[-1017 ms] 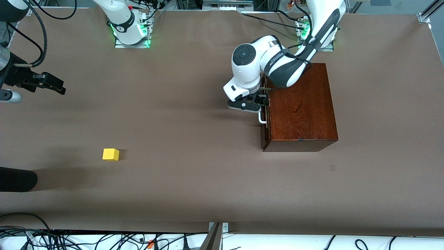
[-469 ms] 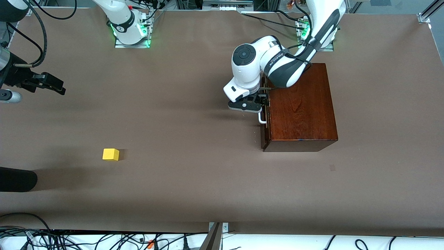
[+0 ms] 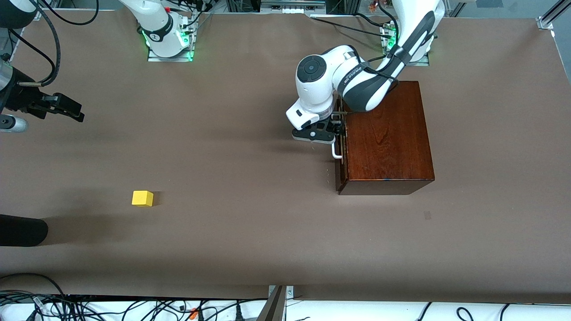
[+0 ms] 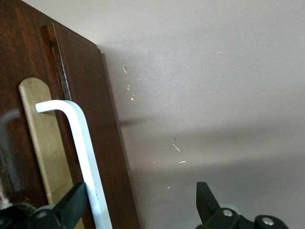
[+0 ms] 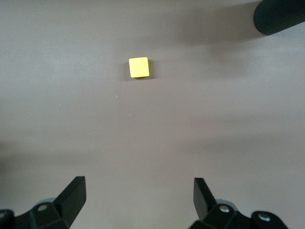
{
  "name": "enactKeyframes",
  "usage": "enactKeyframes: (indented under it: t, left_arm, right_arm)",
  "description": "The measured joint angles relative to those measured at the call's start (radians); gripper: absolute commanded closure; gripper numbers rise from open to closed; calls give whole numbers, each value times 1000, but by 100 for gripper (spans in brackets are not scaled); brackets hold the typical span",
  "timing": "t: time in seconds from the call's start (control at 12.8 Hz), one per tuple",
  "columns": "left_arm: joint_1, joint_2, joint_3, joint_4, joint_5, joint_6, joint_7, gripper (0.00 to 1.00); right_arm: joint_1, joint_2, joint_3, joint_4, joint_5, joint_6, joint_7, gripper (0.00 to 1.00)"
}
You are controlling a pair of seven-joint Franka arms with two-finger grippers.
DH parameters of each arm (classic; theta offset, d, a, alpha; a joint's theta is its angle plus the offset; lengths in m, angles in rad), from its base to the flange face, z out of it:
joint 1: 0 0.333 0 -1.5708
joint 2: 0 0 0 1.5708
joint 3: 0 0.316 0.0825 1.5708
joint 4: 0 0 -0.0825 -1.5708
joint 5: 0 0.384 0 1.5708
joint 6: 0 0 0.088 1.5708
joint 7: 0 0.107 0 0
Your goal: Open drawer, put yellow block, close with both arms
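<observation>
The dark wooden box (image 3: 388, 138) stands toward the left arm's end of the table, and its drawer (image 4: 102, 143) looks shut. My left gripper (image 3: 333, 132) is at the drawer front, open. The white bar handle (image 4: 82, 143) runs between the open jaws, right against one finger (image 4: 71, 205) and well apart from the other. The small yellow block (image 3: 142, 198) lies alone on the brown table toward the right arm's end. My right gripper (image 3: 76, 111) hangs open and empty above that end, with the yellow block (image 5: 138, 67) ahead of its fingers.
A black cylinder (image 3: 22, 230) juts in over the table edge near the block and also shows as a black cylinder (image 5: 279, 16) in the right wrist view. Cables run along the table edge nearest the front camera. A brass plate (image 4: 40, 143) backs the handle.
The left arm's wrist has shifted slightly toward the right arm's end while its gripper stays at the handle. Right arm, block and box have not moved.
</observation>
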State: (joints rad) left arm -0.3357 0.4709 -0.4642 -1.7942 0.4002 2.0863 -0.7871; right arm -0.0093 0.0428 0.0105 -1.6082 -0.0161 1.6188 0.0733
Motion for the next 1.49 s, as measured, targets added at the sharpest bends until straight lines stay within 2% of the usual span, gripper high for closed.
enactKeyframes:
  t: [0.31, 0.7, 1.49]
  left_arm:
    - [-26, 17, 0, 1, 50, -26, -9, 0]
    - [-49, 33, -3, 64, 74, -128, -12, 0]
    - [-50, 101, -3, 72, 116, -97, -77, 0]
  right_arm:
    - [0, 0, 0, 0, 0, 0, 0, 0]
    - [0, 0, 0, 0, 0, 0, 0, 0]
    - [0, 0, 0, 0, 0, 1, 0, 0]
